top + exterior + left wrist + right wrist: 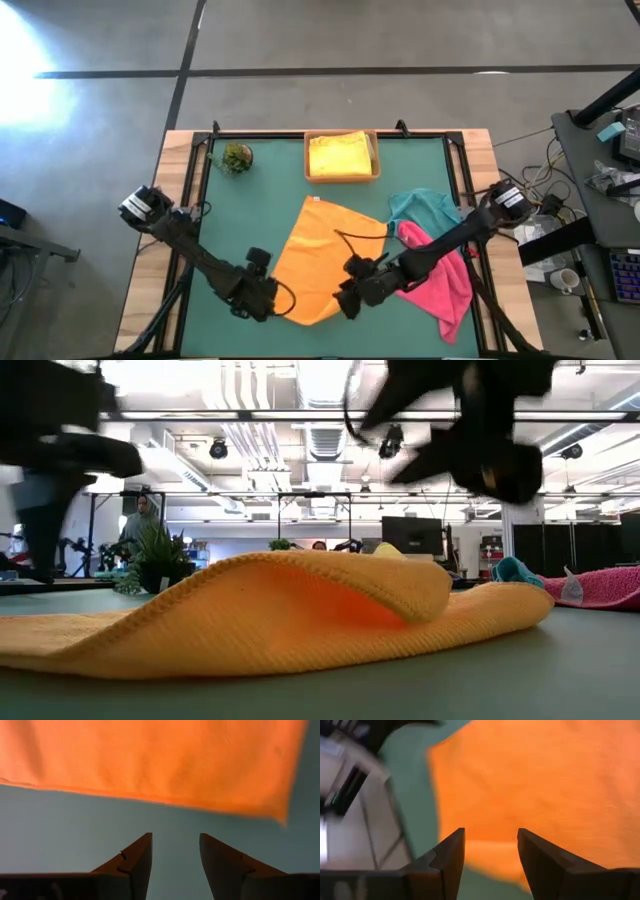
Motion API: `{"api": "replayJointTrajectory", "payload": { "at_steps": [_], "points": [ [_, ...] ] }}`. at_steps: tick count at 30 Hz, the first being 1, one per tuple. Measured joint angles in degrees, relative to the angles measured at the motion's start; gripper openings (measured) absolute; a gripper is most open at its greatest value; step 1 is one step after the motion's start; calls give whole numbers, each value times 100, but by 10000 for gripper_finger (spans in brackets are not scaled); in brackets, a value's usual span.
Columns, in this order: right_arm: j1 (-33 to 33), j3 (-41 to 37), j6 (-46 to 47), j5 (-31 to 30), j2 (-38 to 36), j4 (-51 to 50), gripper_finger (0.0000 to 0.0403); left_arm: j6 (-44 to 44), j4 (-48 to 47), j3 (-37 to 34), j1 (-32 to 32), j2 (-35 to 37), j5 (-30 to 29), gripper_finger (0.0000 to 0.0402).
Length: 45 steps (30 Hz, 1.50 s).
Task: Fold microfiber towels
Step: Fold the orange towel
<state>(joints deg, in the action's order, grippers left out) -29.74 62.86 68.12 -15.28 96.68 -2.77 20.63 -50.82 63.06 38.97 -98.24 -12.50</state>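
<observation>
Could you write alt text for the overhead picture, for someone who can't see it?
Seen from above, an orange towel lies spread out on a green table between two dark robot arms, the left fingers and right fingers at its near edge, both open. A pink towel and a teal towel lie to the right; a tray holding a yellow towel and a small plant ball sit at the far edge.

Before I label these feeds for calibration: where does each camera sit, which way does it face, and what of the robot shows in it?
High view: overhead, straight down on the table; both arms, left gripper, right gripper.
Low view: table height, level across the orange towel into the room; dark arm parts above.
Left wrist view: on the left arm, facing mat and towel edge; open jaws.
Right wrist view: on the right arm, over the towel; open jaws.
Shared: all four show the orange towel.
</observation>
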Motion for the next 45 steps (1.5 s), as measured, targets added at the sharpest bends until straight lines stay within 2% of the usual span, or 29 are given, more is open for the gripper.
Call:
{"api": "replayJointTrajectory", "payload": {
  "at_steps": [8,12,16,20,26,35,40,45],
  "points": [
    [-378,529,-2497,218,5,-49,162,110,34,-218,561,64,21,148],
    [-424,685,-3149,215,36,-613,163,632,31,-237,614,64,36,148],
    [-429,781,-3468,222,95,-1231,163,1001,94,-235,614,64,30,148],
    [-441,808,-3935,205,204,-1221,158,1354,168,-235,630,66,30,148],
    [-456,801,-4351,226,514,-1292,157,1337,705,-235,776,66,1,148],
    [-475,801,-4542,234,719,-1238,154,1356,822,-210,995,66,-73,148],
    [-480,801,-4562,233,719,-1238,150,1354,873,-70,1038,66,-463,148],
    [-480,801,-4563,233,719,-1243,152,808,1535,-58,1027,37,-555,148]
  ]
}}
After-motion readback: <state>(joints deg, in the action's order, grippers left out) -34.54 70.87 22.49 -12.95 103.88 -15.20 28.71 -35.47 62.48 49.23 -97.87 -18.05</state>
